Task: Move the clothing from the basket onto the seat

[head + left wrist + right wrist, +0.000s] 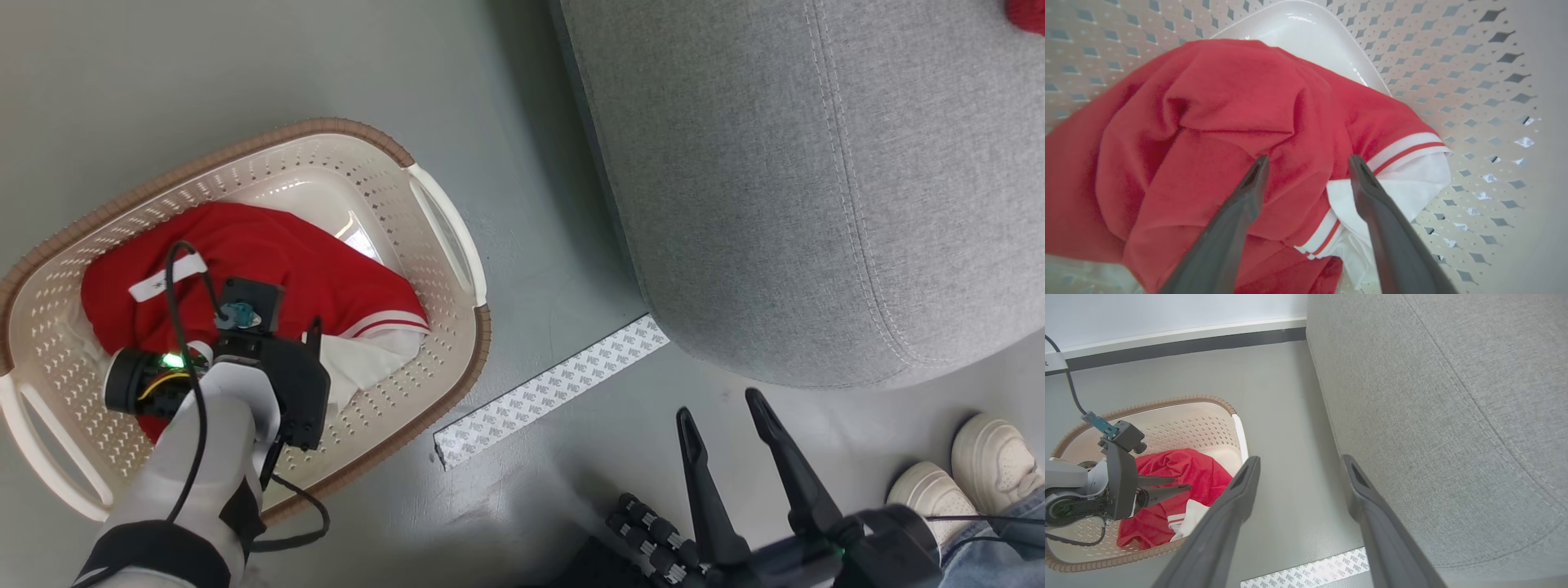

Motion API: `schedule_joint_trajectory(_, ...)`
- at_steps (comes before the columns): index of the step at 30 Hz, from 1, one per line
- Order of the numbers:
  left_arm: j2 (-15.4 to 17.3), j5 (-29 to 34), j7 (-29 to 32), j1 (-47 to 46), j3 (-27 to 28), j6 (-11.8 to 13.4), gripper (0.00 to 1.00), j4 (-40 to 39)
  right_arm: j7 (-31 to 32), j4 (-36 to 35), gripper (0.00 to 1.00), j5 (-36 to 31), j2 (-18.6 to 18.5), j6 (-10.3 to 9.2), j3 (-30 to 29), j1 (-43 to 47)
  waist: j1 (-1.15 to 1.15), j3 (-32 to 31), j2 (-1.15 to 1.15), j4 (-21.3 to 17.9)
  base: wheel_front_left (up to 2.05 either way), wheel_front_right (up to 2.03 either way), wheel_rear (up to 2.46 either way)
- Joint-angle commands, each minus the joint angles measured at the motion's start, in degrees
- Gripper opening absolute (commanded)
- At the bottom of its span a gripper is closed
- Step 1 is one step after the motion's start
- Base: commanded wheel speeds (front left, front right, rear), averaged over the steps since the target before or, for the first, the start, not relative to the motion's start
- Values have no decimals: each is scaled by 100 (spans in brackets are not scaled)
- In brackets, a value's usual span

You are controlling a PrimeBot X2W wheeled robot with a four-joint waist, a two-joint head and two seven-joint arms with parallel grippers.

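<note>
- Down on the floor (122,73) at the left stands the basket (326,129), and the clothing (310,269) lies inside it as a crumpled red heap with white striped trim and a white cloth part at its right edge; how many garments make up the heap cannot be told
- the left gripper (1308,160) hangs over that heap with its two fingers held well apart and red fabric showing between them; whether the tips touch the cloth is hard to tell, and from the head the fingers are mostly hidden under the wrist
- a white label (167,278) lies on the red, its marking too small to read
- the right gripper (718,406) sits near, at the lower right, fingers spread, with bare floor between them
- the seat (816,204) fills the far right and is cut off by the frame; a red scrap (1027,15) at its far right corner is too cropped to identify
- a strip of printed white tape (555,392) lies on the floor between basket and seat
- a person's pale shoes (963,482) show at the near right, partly cut off
</note>
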Motion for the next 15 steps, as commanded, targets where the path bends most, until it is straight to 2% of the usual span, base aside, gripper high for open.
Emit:
schedule_joint_trajectory(1, 3, -17, 41, -67, -29, 68, 100, 82, -40, -21, 100, 46, 20, -2, -8, 121, 0, -6, -1, -12, 0, 0, 0)
schedule_joint_trajectory(9, -50, 24, 228, -200, -105, 427, 100, 217, -55, -184, 100, -8, 21, -2, 11, 432, 0, 5, -1, -1, 3, 3, 3)
schedule_joint_trajectory(10, -52, 21, 234, -207, -114, 447, 69, 229, -49, -206, 100, -22, 20, -2, 14, 455, 0, 12, -1, 4, 4, 4, 4)
schedule_joint_trajectory(11, -55, 0, 270, -206, -110, 452, 48, 248, -50, -238, 100, -40, 20, -2, 21, 486, 0, 19, -1, 11, 4, 4, 4)
schedule_joint_trajectory(12, -59, -17, 284, -208, -107, 455, 36, 261, -50, -260, 100, -56, 21, -2, 29, 527, 0, 25, -1, 17, 3, 3, 3)
schedule_joint_trajectory(14, -81, -32, 329, -233, -134, 468, 0, 275, -52, -293, 100, -60, 20, -2, 32, 565, 0, 39, -1, 25, 2, 2, 2)
schedule_joint_trajectory(15, -99, -45, 350, -245, -146, 464, 0, 285, -53, -313, 100, -74, 20, -2, 29, 580, 0, 47, -1, 30, 2, 2, 2)
